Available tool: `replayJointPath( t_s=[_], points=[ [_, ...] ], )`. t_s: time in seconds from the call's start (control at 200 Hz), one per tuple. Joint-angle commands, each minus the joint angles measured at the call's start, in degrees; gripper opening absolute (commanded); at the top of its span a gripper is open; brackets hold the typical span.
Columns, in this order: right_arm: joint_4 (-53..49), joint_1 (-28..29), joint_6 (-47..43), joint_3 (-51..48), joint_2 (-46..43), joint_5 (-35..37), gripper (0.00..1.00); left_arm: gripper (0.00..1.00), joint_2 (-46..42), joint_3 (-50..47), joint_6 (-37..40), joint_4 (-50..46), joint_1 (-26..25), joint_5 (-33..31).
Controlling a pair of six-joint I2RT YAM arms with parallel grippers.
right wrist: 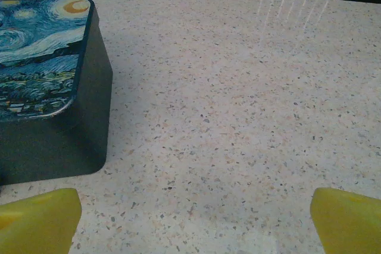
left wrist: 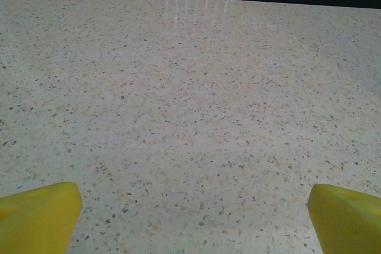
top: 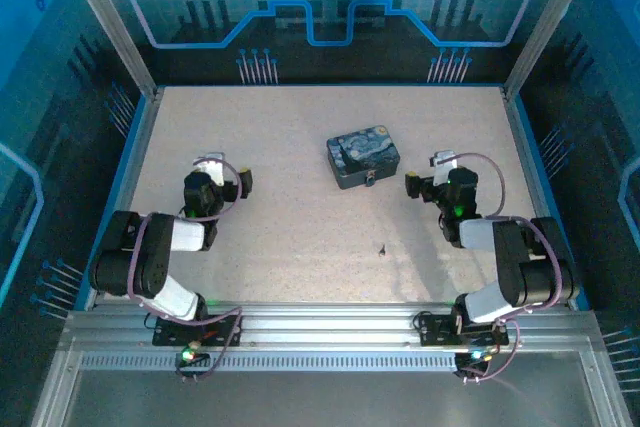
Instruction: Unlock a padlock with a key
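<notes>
Yellow fingertips (left wrist: 36,218) at the bottom corners of the left wrist view tell me the left gripper (top: 225,173) is spread wide over bare table (top: 300,127). The right gripper (top: 426,173) is spread just as wide and holds nothing, with the tin (right wrist: 47,87) just beside it on its left. I make out the padlock (top: 372,180) as a small piece at the tin's near face, toward the table's middle. The key (top: 381,247) is a dark speck closer to the near edge, between the arms but nearer the right one. It is too small for me to read its long axis. As I judge it, the right jaws point toward the far edge, so the key lies behind them and to their left.
</notes>
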Motion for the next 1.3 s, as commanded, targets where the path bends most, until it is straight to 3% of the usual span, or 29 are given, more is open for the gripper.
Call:
replayJointPath(
  t_s=[0.0,0.58,0.77,0.865,0.98,1.181,1.296],
  points=[
    [1.0,0.1,-0.4,1.2,0.6,0.4,1.0,0.99,0.0,0.9,0.3,0.1,0.4,1.3],
    [0.1,-0.1,0.1,1.6,0.1,1.1,1.0,0.99,-1.3,0.8,-1.0,-0.6,0.5,-1.7],
    [-16.8,-1.0,3.6,6.5,-8.3,4.3,1.0,0.99,-14.4,2.6,-2.0,-14.4,0.5,-4.4],
    [-31.0,-0.9,6.3,10.9,-12.4,4.5,1.0,0.99,-20.8,8.3,-9.4,-29.6,0.5,-5.2],
    [-48.1,-0.5,11.3,17.1,-16.1,3.0,1.0,0.99,-23.7,16.8,-20.5,-46.6,0.5,-1.2],
    [-75.0,0.9,24.5,25.9,-20.3,-3.3,0.97,0.99,-25.9,19.9,-32.8,-53.2,-0.8,13.6],
    [-82.1,3.5,29.4,25.2,-22.1,-10.6,0.89,0.99,-27.4,18.5,-36.1,-53.4,-6.3,15.0]
  ],
)
